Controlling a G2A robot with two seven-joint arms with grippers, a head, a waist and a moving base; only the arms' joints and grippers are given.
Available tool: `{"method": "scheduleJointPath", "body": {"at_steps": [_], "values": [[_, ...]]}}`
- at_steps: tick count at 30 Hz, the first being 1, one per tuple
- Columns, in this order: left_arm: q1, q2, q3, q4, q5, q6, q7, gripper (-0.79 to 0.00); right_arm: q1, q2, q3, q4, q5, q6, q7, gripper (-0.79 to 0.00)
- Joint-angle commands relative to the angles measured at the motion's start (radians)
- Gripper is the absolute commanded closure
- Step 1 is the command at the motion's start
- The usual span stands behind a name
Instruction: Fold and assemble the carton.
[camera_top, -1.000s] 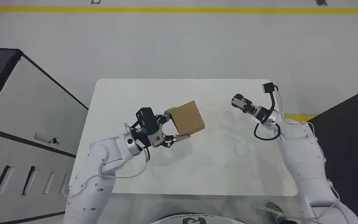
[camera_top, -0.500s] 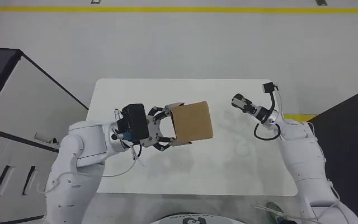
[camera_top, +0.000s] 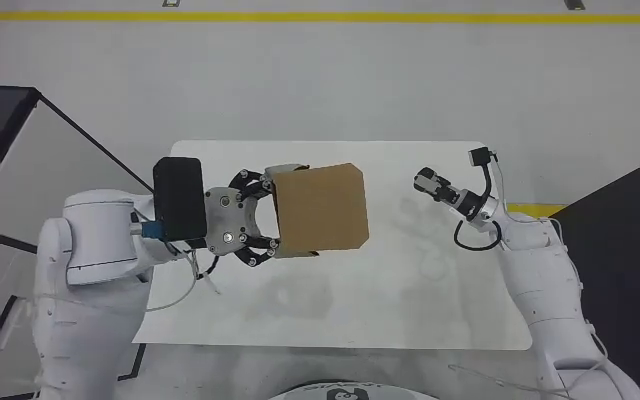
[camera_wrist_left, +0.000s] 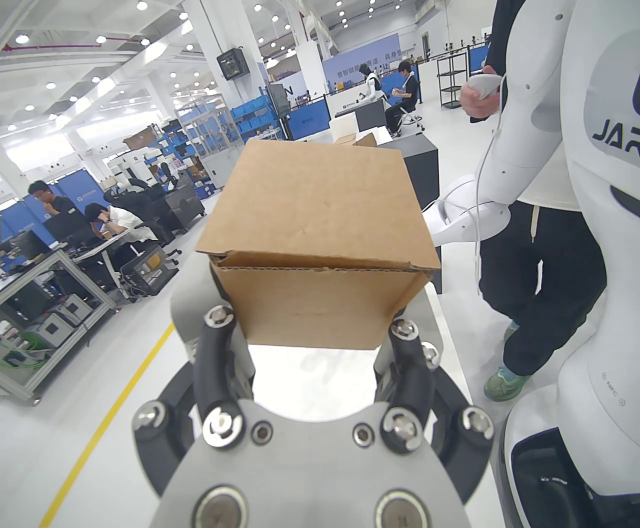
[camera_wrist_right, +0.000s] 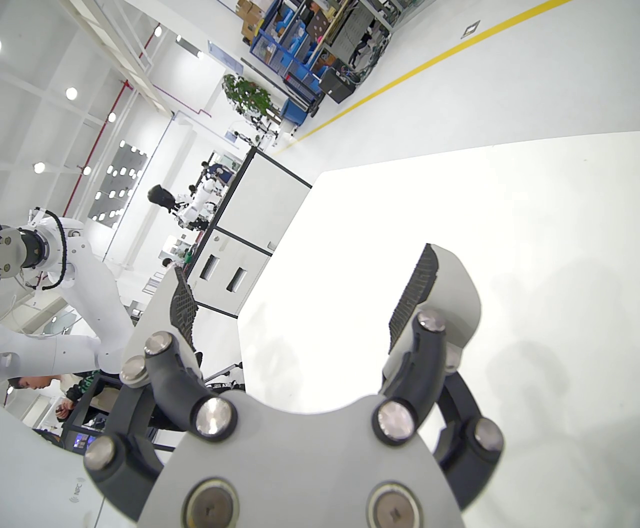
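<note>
**A:** Where are you standing on the carton?

**B:** You're looking at a carton (camera_top: 318, 208) that's reading as a formed box. The walls are squared and the upward face is lying flat. The end facing the left wrist camera is folded shut, with a flap seam running along one edge. The far end and the underside are hiding from every view, so I can't tell whether those flaps are tucked. I'm judging it mostly done. What's remaining is checking the hidden end, pressing down any loose flap and setting the box down.

**A:** And the tools?

**B:** Your left tool (camera_top: 274, 216) is clamping the carton at its near end, one finger on each side wall, jaws spread to the box's width. It's holding the box over the left-centre of the bench (camera_top: 430, 300), apparently lifted clear, since a shadow is falling on the surface below. Your right tool (camera_wrist_right: 305, 295) is gaping wide open and gripping nothing. It's hovering over the bench near the far right corner, well apart from the carton. If you're closing far-end flaps, that's the free one to bring in.
</note>
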Motion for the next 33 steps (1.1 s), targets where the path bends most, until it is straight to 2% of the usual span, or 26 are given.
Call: {"method": "scheduleJointPath", "body": {"at_steps": [1,4,10,14,20,33], "values": [[0.000,0.000,0.000,0.000,0.000,0.000,0.000,0.000,0.000,0.000,0.000,0.000,0.000,0.000,0.000,-0.785],[0.000,0.000,0.000,0.000,0.001,0.004,0.002,0.000,0.000,0.000,0.000,0.000,0.000,0.000,0.000,-0.785],[-0.044,0.009,0.022,-0.102,0.060,0.050,-0.059,0.000,0.000,0.000,0.000,0.000,0.000,0.000,0.000,-0.785],[-0.102,0.021,0.052,-0.112,0.013,0.075,-0.138,0.000,0.000,0.000,0.000,0.000,0.000,0.000,0.000,-0.785],[-0.168,0.037,0.074,-0.096,-0.110,0.163,-0.231,0.000,0.000,0.000,0.000,0.000,0.000,0.000,0.000,-0.785],[-0.168,0.037,0.074,-0.096,-0.110,0.163,-0.231,0.000,0.000,0.000,0.000,0.000,0.000,0.000,0.000,-0.785]]}}
